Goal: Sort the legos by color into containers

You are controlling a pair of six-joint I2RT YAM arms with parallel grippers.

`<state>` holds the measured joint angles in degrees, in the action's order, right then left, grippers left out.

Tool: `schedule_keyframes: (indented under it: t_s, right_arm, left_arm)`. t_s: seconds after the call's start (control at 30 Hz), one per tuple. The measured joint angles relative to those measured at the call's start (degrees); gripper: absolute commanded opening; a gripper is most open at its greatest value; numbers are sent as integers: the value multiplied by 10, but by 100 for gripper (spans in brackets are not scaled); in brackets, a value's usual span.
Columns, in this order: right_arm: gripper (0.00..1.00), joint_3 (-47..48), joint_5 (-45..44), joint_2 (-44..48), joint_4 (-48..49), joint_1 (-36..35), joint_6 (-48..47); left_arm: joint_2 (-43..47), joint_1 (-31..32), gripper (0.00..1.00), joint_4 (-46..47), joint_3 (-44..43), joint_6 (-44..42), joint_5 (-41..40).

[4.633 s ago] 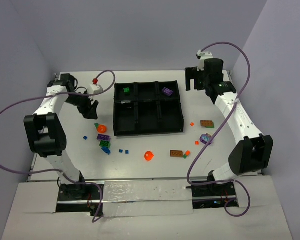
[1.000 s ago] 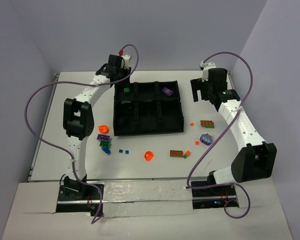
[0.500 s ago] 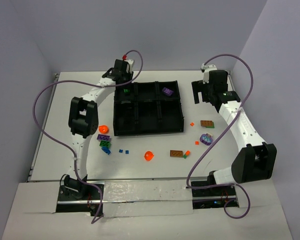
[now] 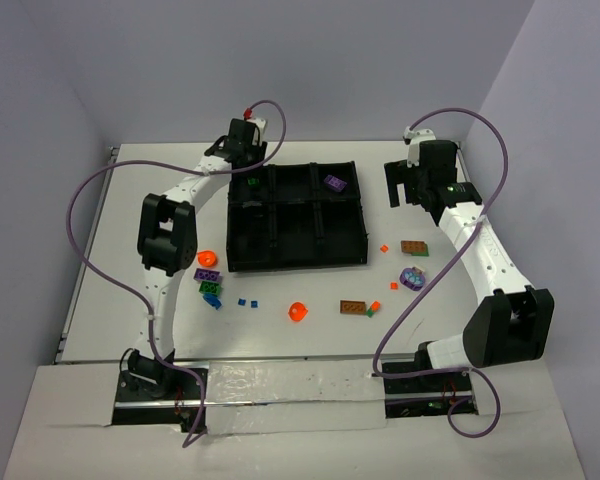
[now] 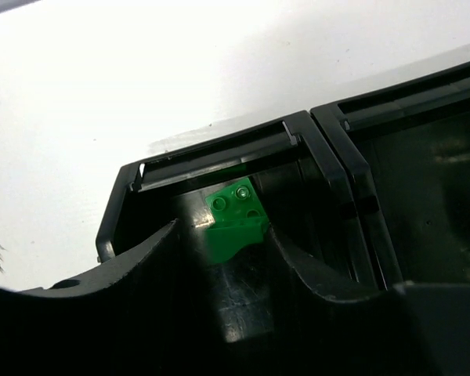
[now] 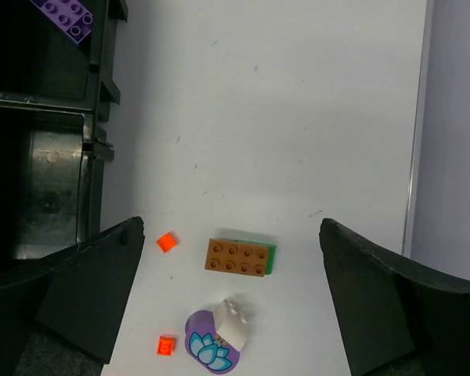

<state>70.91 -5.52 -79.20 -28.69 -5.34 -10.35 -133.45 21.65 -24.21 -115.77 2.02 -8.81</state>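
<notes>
Left wrist view alone clearly shows green lego (image 5: 235, 215) inside tray (image 5: 211, 150) corner compartment.

A white table (image 4: 260, 335) stands between pale lilac walls (image 4: 310, 70), a shiny foil strip (image 4: 290, 385) along its near edge.

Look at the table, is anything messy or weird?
Nothing looks broken. But most legos lie scattered on the table, outside the black tray. Only two green pieces and a purple piece sit in compartments. On the right side, a brown brick lies on a green plate.
</notes>
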Motion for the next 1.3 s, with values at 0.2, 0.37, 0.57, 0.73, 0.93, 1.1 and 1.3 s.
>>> schedule_keyframes:
  t_s: [0.2,0.37,0.57,0.73,0.93,1.1,1.3]
  right_arm:
    - [100,0,4,0,0,0,0]
    - [100,0,8,0,0,0,2]
    - [100,0,20,0,0,0,2]
    - [100,-1,32,0,2,0,-1]
    - [100,-13,40,8,3,0,-1]
    - [100,-19,46,12,3,0,0]
    - [100,-29,47,31,1,0,-1]
  left_arm:
    - [0,0,63,5,-5,-8,0]
    - [14,-1,51,6,-8,-14,7]
    - [180,-23,47,11,111,-88,123]
    - [388,-102,44,-54,212,-234,309]
    - [528,-186,42,-235,383,-498,440]
    - [561,-188,45,-334,580,-644,444]
    - [588,-177,59,-318,651,-554,396]
